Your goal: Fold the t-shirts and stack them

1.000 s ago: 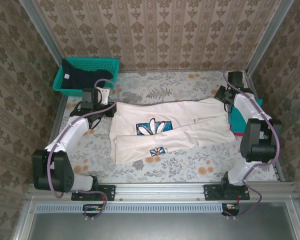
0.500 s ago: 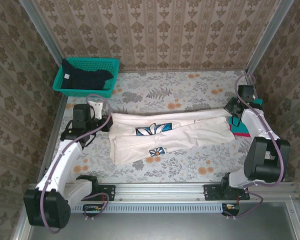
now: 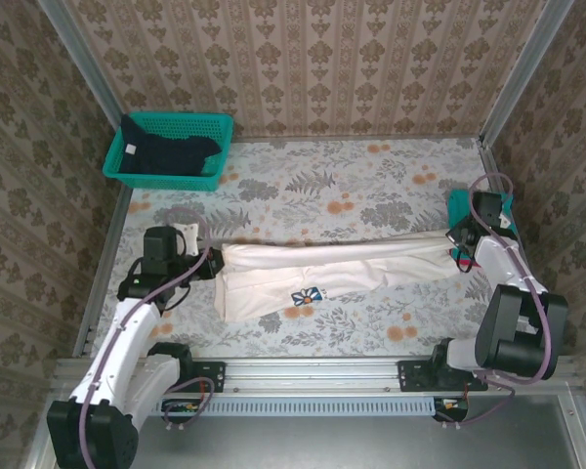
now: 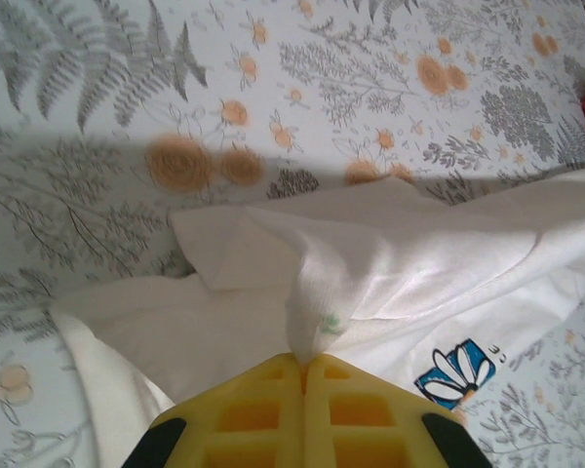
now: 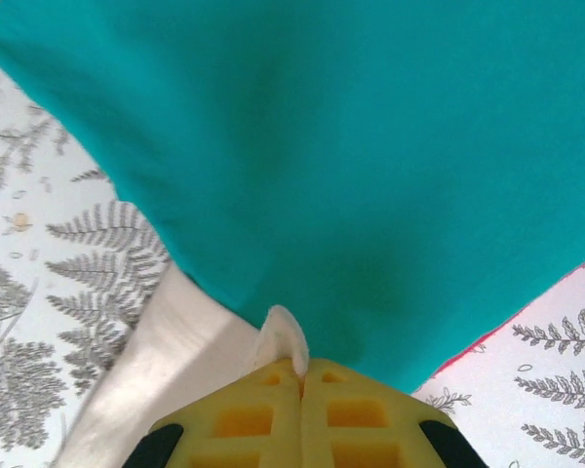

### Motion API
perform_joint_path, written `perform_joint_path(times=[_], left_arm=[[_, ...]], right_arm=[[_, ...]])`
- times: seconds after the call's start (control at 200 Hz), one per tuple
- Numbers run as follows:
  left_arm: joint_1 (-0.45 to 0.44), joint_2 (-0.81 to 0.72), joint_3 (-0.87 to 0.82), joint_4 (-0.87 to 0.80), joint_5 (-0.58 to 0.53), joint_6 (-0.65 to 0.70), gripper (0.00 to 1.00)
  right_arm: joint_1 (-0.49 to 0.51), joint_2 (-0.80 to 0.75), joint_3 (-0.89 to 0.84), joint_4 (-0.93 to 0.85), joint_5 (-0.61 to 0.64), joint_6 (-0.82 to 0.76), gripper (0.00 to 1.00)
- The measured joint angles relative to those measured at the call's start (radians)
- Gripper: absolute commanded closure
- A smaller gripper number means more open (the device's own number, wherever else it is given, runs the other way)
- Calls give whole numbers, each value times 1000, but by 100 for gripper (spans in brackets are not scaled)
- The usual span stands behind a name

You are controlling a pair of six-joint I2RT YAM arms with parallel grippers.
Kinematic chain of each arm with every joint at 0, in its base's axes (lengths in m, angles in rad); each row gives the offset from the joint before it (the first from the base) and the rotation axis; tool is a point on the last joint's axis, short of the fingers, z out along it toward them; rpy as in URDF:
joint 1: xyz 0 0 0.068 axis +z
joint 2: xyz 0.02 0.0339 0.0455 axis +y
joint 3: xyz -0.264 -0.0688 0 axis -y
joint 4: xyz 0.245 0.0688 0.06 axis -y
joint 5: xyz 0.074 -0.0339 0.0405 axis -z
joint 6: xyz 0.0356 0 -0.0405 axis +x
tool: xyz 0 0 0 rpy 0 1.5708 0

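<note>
Floral cloth covers the bench (image 3: 371,176), and patterned wallpaper (image 3: 303,68) closes it in on three sides. Across the middle lies the cream-white t-shirt (image 3: 332,266), drawn out in a long band from my left side to my right. A bit of its blue daisy print (image 3: 310,294) shows near the front edge.

My left gripper (image 3: 213,262) is pinched tight on a bunch of that shirt's cloth at its left end. From the left wrist, the cloth rises in a small peak into my closed yellow fingers (image 4: 370,424).

My right gripper (image 3: 457,240) is clamped just as tightly on a fold of the same shirt at its right end, and from the right wrist a small white flap sticks out between the fingertips. Just beyond it lies the teal t-shirt (image 5: 370,146), at the bench's right edge, with a thin red edge (image 5: 512,327) showing beneath it.

The dark navy t-shirt (image 3: 166,154) sits in the teal mesh basket (image 3: 220,122) at the far left corner, well apart from both of my grippers.
</note>
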Motion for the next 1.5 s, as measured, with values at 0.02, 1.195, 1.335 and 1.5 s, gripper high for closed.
perform_joint_path(times=[0.02,1.195,1.335,1.5], left_arm=[[0,-5,-6,0,3,-8,100],[53,-144,6,-234,70,-243,100],[53,-161,-70,-233,81,-282,100],[54,-161,-120,-206,54,-349,100]], right_arm=[[-2,9,0,2,0,0,100],[-26,148,77,13,-68,-14,100],[-33,177,73,14,-68,-17,100],[-35,189,56,21,-68,-22,100]])
